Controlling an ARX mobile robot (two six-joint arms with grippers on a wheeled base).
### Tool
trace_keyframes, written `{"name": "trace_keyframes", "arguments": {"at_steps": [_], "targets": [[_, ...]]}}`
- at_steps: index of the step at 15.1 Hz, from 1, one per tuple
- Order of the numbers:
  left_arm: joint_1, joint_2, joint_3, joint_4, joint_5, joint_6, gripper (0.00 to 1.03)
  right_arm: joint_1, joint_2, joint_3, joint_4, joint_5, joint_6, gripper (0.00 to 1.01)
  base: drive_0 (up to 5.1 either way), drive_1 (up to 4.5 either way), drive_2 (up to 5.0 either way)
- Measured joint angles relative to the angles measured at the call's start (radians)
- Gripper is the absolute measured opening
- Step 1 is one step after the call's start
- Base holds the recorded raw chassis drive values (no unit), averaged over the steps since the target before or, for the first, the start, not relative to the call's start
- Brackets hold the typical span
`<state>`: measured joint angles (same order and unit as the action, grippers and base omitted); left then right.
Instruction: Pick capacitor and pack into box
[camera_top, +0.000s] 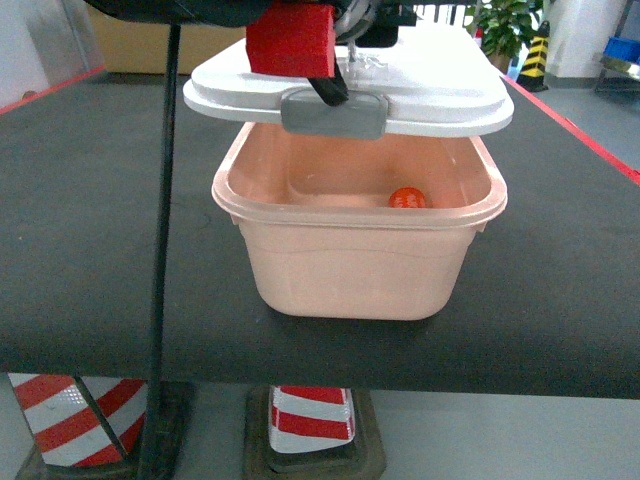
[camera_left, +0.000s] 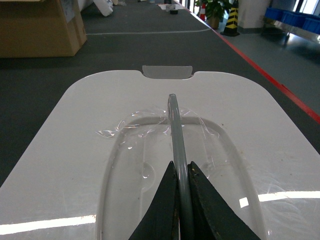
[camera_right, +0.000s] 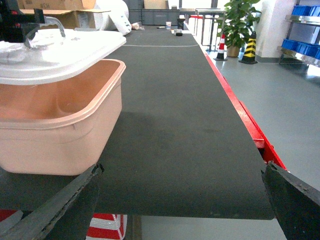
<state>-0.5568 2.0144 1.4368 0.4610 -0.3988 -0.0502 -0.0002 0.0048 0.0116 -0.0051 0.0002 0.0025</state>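
White lid (camera_left: 150, 150) above your box (camera_top: 355, 265): left hand (camera_left: 182, 200) pinches its handle (camera_left: 175, 135); right hand (camera_right: 180, 200) spread beside the box

We see a long dark grey matte table surface (camera_top: 90, 220) edged by a red strip (camera_right: 248, 120) along its right side. Under its near edge stand two red-and-white striped posts on dark bases (camera_top: 312, 420). Far back on the left sits a brown cardboard carton (camera_left: 37, 27). To the right, on the grey floor, we find a green leafy potted plant (camera_right: 239, 22), a yellow-and-black striped cone (camera_right: 249, 49) near it, and blue plastic bins on a metal shelf (camera_right: 305, 15). A white line (camera_left: 145, 33) crosses the surface in the distance.
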Motion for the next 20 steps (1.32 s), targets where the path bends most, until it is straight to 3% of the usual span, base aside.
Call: {"name": "trace_keyframes", "arguments": {"at_steps": [6, 11, 12, 16, 18, 20], "targets": [[-0.017, 0.03, -0.001, -0.022, -0.04, -0.03, 0.02, 0.0, 0.0, 0.0, 0.0, 0.0, 0.0, 0.98, 0.0, 0.0, 0.0], [-0.024, 0.1, -0.004, 0.018, -0.032, -0.077, 0.02, 0.0, 0.0, 0.0, 0.0, 0.0, 0.0, 0.98, 0.0, 0.0, 0.0], [-0.024, 0.1, -0.009, 0.018, -0.018, -0.087, 0.06, 0.0, 0.0, 0.0, 0.0, 0.0, 0.0, 0.98, 0.0, 0.0, 0.0], [-0.029, 0.012, -0.115, 0.114, 0.013, -0.102, 0.53, 0.0, 0.0, 0.0, 0.0, 0.0, 0.0, 0.98, 0.0, 0.0, 0.0], [-0.026, -0.09, -0.172, 0.268, 0.028, -0.058, 0.74, 0.0, 0.0, 0.0, 0.0, 0.0, 0.0, 0.98, 0.0, 0.0, 0.0], [0.012, -0.206, -0.296, 0.445, 0.085, 0.002, 0.99, 0.0, 0.0, 0.0, 0.0, 0.0, 0.0, 0.98, 0.0, 0.0, 0.0]]}}
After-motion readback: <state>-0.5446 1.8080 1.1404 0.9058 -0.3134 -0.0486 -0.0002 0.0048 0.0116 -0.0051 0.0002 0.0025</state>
